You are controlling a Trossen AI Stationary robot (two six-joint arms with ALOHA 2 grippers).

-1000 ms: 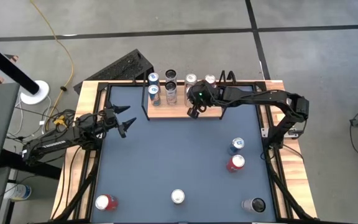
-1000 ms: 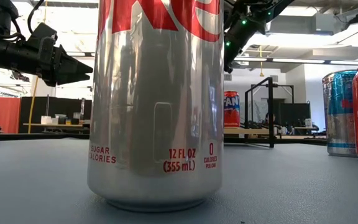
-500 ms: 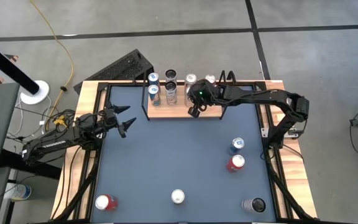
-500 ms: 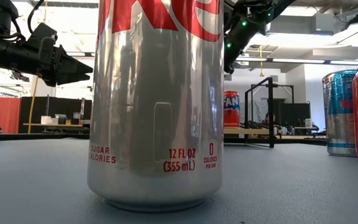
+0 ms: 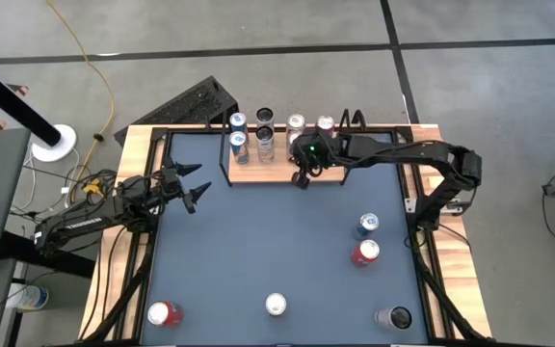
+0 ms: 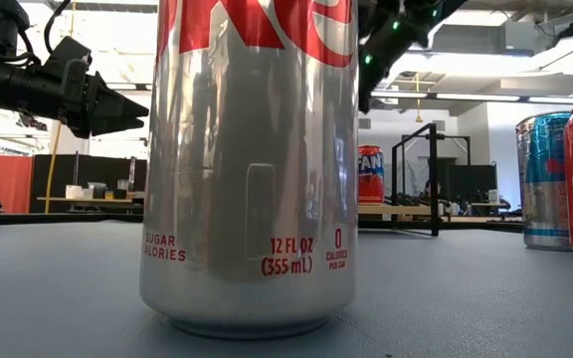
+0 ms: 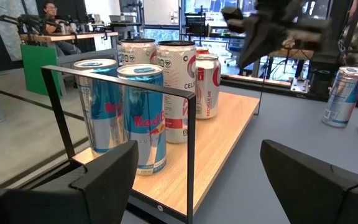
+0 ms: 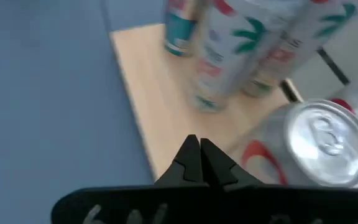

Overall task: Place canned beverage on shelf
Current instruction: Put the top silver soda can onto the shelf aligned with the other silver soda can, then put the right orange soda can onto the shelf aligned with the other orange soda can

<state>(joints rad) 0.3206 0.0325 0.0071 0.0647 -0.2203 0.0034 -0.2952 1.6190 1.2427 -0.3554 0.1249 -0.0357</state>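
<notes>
1. The shelf point(image 5: 287, 172) sits at the far edge of the table point(image 5: 258, 251), its light wood board framed by a thin black rail.
2. Seven cans stand on it: two blue ones point(image 7: 143, 118) at the left end, two white ones point(image 7: 178, 96) next, then two silver-topped cans point(image 5: 296, 123) and a silver and red can point(image 5: 326, 123) beside my arm.
3. My right gripper point(image 5: 302, 178) hangs over the shelf's front edge, just in front of that silver and red can; its fingers point(image 8: 194, 163) are pressed together and hold nothing.
4. My left gripper point(image 5: 193, 188) waits above the table's left side, spread wide and empty.
5. Five more cans stand out on the table: a blue can point(image 5: 367, 225) and a red can point(image 5: 365, 253) on the right, a dark can point(image 5: 393, 317) at the near right corner, a silver can point(image 5: 276, 305) at the near edge, and what looks like a red and white can point(image 5: 162, 313) near left.
</notes>
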